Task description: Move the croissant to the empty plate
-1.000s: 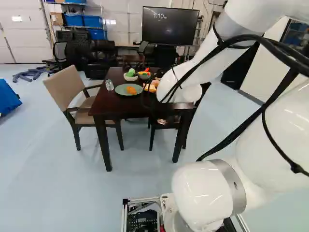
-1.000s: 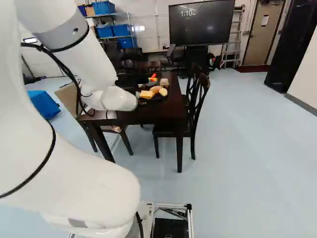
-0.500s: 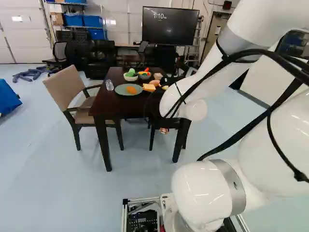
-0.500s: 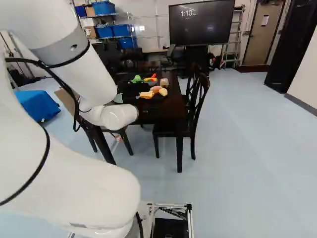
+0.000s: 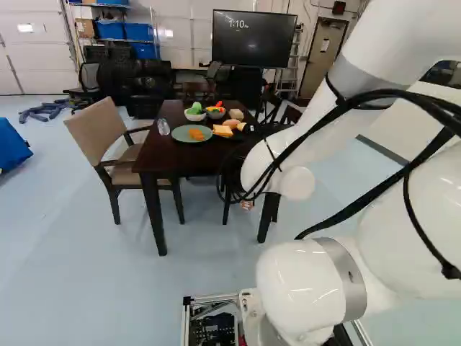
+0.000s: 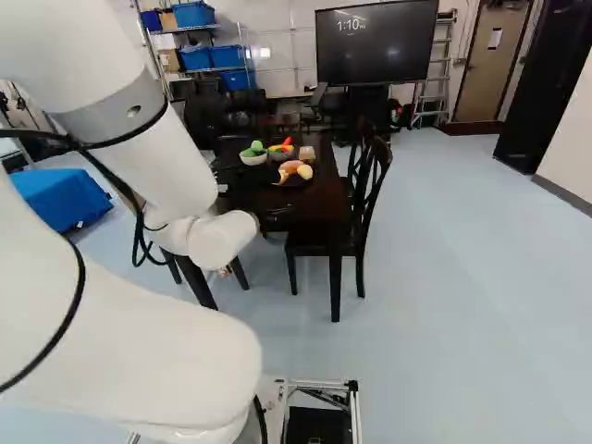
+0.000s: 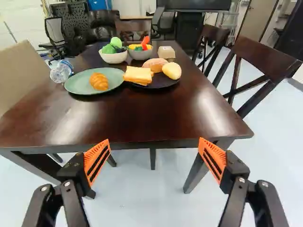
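The gripper stands wide, nothing between its orange pads, short of the near edge of the table. In the wrist view, the croissant lies alone on the green plate; beside it, the dark plate carries bread. The transfer appears complete. Retract the arm smoothly, fingers spread, and clear the table edge before folding or turning.

Left base view: the croissant and the bottle beside its plate are visible, as is the whole tan chair. The arm hides the fingers.

Right base view: the arm hides the croissant and green plate. This view shows the dark wooden chair down to its feet.
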`<state>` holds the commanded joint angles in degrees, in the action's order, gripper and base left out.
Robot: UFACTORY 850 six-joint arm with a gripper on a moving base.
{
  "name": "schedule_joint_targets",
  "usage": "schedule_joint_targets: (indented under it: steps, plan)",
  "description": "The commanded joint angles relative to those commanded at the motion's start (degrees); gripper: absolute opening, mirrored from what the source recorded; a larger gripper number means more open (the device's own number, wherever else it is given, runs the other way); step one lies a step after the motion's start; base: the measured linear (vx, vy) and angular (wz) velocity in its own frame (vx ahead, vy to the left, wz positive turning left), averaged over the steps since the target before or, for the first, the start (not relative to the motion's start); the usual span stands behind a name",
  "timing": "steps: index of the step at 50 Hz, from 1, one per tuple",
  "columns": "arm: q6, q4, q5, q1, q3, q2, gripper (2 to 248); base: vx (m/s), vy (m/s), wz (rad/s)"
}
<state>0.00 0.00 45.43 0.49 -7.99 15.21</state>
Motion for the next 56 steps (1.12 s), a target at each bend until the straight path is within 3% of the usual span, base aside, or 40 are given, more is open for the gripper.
schedule_joint_targets:
  steps: [25, 56]
  plan:
    - [0.0, 0.0, 4.1, -0.4, 2.7, 0.7, 247, 0.000, 0.000, 0.000]
    - [0.0, 0.0, 4.6, -0.5, 3.0, 0.8, 247, 0.000, 0.000, 0.000]
